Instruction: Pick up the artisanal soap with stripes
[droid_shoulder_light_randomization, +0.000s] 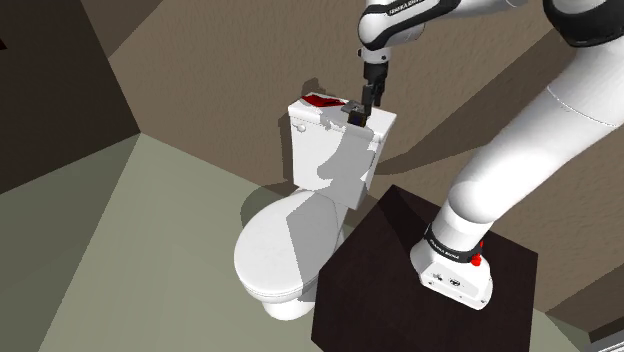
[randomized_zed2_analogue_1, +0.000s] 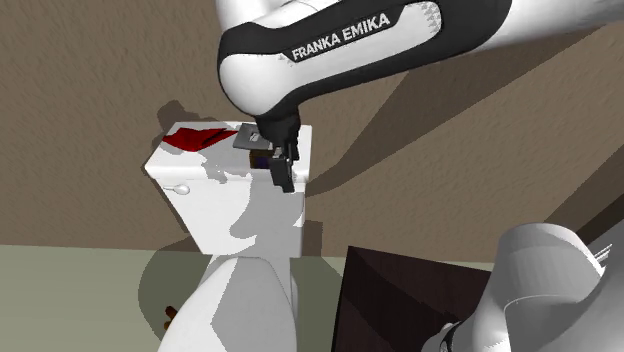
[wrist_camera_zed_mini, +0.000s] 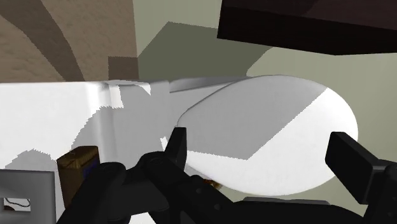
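Observation:
The soap (wrist_camera_zed_mini: 79, 164) is a small brown block with dark blue patches, lying on the white toilet tank's lid (wrist_camera_zed_mini: 44, 121). It sits off to the side of my gripper's fingers, not between them. My black gripper (wrist_camera_zed_mini: 264, 153) is open, with its fingers well apart and nothing held. In the shoulder view the gripper (droid_shoulder_light_randomization: 362, 105) points down over the lid's near edge. In the second exterior view the gripper (randomized_zed2_analogue_1: 283, 172) hangs just in front of the soap (randomized_zed2_analogue_1: 260, 158).
A red item (droid_shoulder_light_randomization: 322, 101) lies on the tank lid (droid_shoulder_light_randomization: 310, 118) at the shoulder view's left. A flat grey square (randomized_zed2_analogue_1: 247, 138) rests by the soap. Below is the closed toilet seat lid (droid_shoulder_light_randomization: 270, 245). The dark stand (droid_shoulder_light_randomization: 390, 260) is close beside it.

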